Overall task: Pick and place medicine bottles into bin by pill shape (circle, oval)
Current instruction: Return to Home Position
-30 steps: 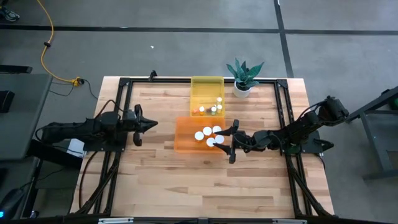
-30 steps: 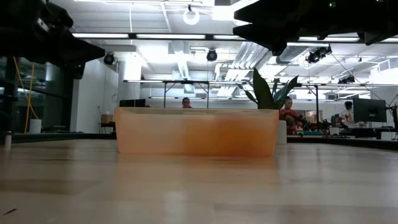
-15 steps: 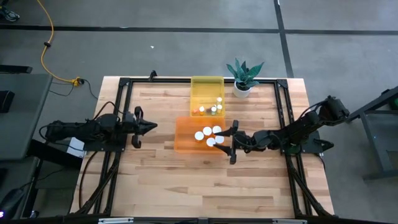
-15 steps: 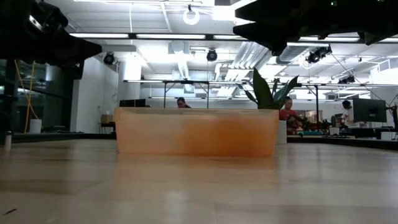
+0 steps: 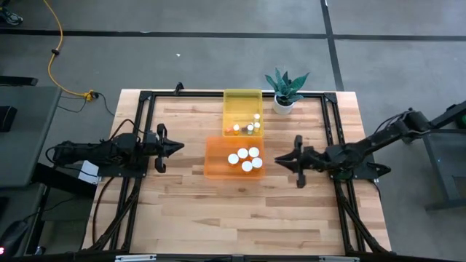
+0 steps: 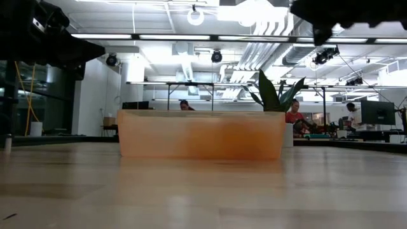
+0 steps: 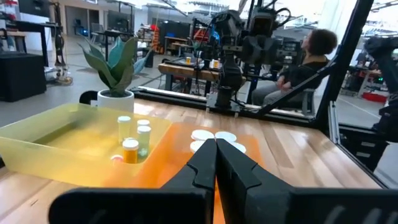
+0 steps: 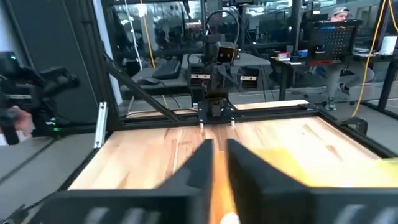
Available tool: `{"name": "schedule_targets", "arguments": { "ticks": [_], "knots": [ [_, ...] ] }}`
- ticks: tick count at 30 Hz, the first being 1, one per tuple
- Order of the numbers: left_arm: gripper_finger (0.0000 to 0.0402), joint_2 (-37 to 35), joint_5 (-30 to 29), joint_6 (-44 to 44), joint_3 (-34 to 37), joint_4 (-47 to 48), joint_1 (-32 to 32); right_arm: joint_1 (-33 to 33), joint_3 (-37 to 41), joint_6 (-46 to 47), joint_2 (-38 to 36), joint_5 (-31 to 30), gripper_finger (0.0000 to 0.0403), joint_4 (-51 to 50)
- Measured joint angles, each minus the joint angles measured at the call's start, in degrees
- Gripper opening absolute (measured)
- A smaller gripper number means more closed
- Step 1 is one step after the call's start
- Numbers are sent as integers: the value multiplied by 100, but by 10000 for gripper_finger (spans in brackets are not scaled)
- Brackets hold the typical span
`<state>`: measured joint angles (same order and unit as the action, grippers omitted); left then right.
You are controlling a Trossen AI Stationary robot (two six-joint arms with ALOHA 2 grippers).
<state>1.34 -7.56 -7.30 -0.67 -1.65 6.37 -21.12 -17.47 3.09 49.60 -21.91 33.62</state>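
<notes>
Several medicine bottles (image 5: 245, 159) with white caps stand in the orange bin (image 5: 215, 166) at the table's middle. More bottles (image 5: 247, 128) stand in the near end of the yellow bin (image 5: 237, 103) just behind it. My right gripper (image 5: 278, 159) hovers right of the orange bin, clear of it, with its fingers together and nothing between them. My left gripper (image 5: 180, 146) waits left of the orange bin, shut and empty. The left wrist view shows both bins, the yellow-bin bottles (image 7: 130, 149) and the white caps (image 7: 214, 135).
A white pot with a green plant (image 5: 284, 103) stands at the far edge, right of the yellow bin. Black frame rails (image 5: 331, 124) run along the table's sides. Bare wood lies in front of the orange bin (image 6: 200, 135). People sit at desks in the room beyond.
My right gripper has drawn back from over the orange bin's right end toward the table's right edge, and its fingers have come together. The bottle it stood over stays in the orange bin among the others. The left arm has kept still.
</notes>
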Motion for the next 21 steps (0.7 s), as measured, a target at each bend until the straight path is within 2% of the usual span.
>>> {"name": "schedule_targets", "arguments": {
  "ticks": [2,5,11,16,21],
  "knots": [
    [0,0,1,-1,0,-2,0,-7,346,140,-481,0,10,-4],
    [1,0,1,-1,-2,-2,0,41,808,327,-1241,-83,21,-8],
    [2,0,3,-1,-2,0,0,82,1602,359,-2435,-26,5,169],
    [3,-2,3,-1,-2,0,0,82,1689,548,-2803,-87,1,-309],
    [3,-2,1,-2,-4,2,0,272,1691,-334,-2907,-94,1,184]
  ]
}}
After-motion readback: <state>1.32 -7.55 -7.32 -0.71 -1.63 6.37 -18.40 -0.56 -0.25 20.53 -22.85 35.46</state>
